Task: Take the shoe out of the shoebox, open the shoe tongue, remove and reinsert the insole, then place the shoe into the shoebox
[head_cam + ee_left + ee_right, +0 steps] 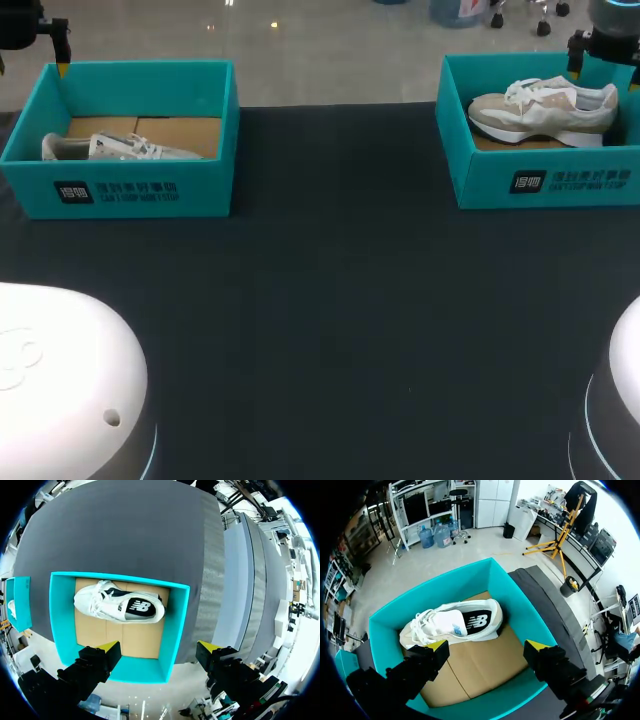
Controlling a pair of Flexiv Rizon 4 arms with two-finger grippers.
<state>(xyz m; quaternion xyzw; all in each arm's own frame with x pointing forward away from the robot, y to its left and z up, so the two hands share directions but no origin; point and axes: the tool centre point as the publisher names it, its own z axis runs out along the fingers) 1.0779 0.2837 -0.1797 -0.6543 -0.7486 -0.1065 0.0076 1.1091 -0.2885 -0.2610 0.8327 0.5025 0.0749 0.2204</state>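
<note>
Left end effector (159, 646) wide open, holds nothing and touches nothing. It hangs above the left shoebox (176, 630), one yellow tip over the box's cardboard floor, the other outside the box wall. Right end effector (487, 645) also spread wide and empty. It hangs over the right shoebox (465, 587), with one tip above the cardboard near the shoe and the other by the box's side wall. Both shoeboxes are teal, lids off, with a brown cardboard floor. They sit on the dark desk (330, 300) at its far edge, one at each far corner, well apart. The white shoe (117, 605) lies inside the left shoebox. It is seen from above in the left wrist view, laces tied across the front, and a dark insole with a white logo shows in the opening. In the head view it sits low, mostly hidden by the front wall. The beige shoe (455, 622) is inside the right shoebox, close to the far wall. It has a cream and tan upper, white laces, a white tongue and a thick white sole. A dark insole shows in the opening of this shoe too. In the head view its side profile shows above the box's front wall, with the toe toward the desk's middle. Neither shoe is touched by a finger.
</note>
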